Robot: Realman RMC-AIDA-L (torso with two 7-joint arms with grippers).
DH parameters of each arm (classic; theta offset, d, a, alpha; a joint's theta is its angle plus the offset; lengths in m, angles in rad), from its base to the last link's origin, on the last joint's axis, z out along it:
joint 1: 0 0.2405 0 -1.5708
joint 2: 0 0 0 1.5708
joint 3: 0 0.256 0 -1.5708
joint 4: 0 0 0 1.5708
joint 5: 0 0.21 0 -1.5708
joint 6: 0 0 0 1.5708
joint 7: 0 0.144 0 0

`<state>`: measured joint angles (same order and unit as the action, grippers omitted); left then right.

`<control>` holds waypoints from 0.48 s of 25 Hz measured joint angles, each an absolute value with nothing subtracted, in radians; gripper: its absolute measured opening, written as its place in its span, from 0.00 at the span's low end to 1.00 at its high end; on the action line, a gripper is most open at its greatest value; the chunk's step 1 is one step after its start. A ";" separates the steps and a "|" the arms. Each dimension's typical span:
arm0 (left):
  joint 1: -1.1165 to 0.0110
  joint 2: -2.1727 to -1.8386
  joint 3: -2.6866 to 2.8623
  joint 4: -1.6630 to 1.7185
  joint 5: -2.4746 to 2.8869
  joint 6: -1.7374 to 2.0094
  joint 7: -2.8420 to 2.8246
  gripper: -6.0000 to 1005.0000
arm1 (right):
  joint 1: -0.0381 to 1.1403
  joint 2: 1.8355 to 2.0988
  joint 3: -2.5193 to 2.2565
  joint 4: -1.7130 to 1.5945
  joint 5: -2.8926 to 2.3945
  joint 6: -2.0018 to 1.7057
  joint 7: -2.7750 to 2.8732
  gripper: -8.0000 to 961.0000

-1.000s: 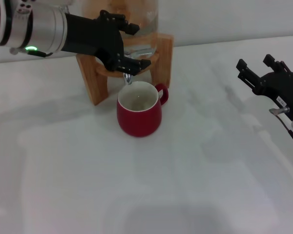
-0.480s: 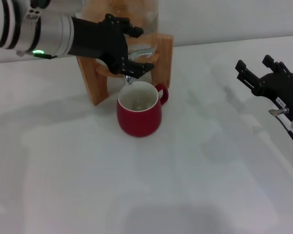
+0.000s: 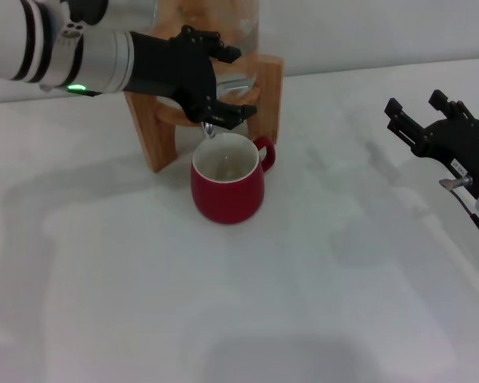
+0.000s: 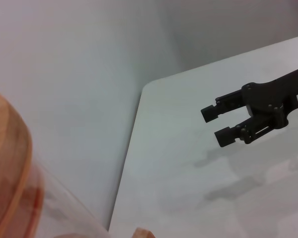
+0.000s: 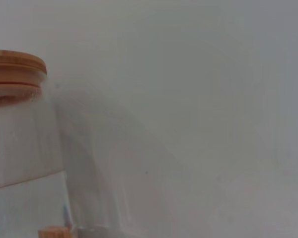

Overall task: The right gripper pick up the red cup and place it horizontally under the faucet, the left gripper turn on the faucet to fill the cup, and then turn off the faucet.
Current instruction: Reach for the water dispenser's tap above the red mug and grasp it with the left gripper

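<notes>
The red cup [image 3: 227, 182] stands upright on the white table, its mouth right under the spout of the chrome faucet [image 3: 210, 128]. The handle of the cup points toward the right. My left gripper [image 3: 231, 80] reaches in from the left and is open, one finger above the faucet lever and one below it. Whether a finger touches the lever I cannot tell. My right gripper [image 3: 417, 104] hovers open and empty far to the right of the cup; it also shows in the left wrist view as the right gripper [image 4: 212, 125].
The faucet is fixed to a glass jar [image 3: 223, 28] on a wooden stand [image 3: 153, 132] at the back of the table [image 3: 223, 303]. The right wrist view shows the jar [image 5: 20, 148] with its wooden lid [image 5: 15, 63] before a grey wall.
My left arm has slid a little to the right, bringing its fingers further around the faucet lever. The cup and the right arm have not moved.
</notes>
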<state>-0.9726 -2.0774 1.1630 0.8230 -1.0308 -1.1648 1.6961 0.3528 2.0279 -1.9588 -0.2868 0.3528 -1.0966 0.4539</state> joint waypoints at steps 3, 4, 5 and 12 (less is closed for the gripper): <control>-0.974 -2.079 1.163 0.820 -1.031 -1.160 1.704 0.84 | 0.353 2.028 -1.959 -0.287 0.353 -1.096 0.454 0.87; -0.975 -2.079 1.163 0.818 -1.032 -1.159 1.706 0.84 | 0.353 2.028 -1.959 -0.287 0.353 -1.096 0.454 0.87; -0.978 -2.079 1.163 0.813 -1.032 -1.158 1.708 0.84 | 0.353 2.028 -1.959 -0.287 0.353 -1.095 0.454 0.87; -0.987 -2.079 1.163 0.780 -1.042 -1.145 1.728 0.84 | 0.354 2.028 -1.959 -0.287 0.353 -1.093 0.454 0.87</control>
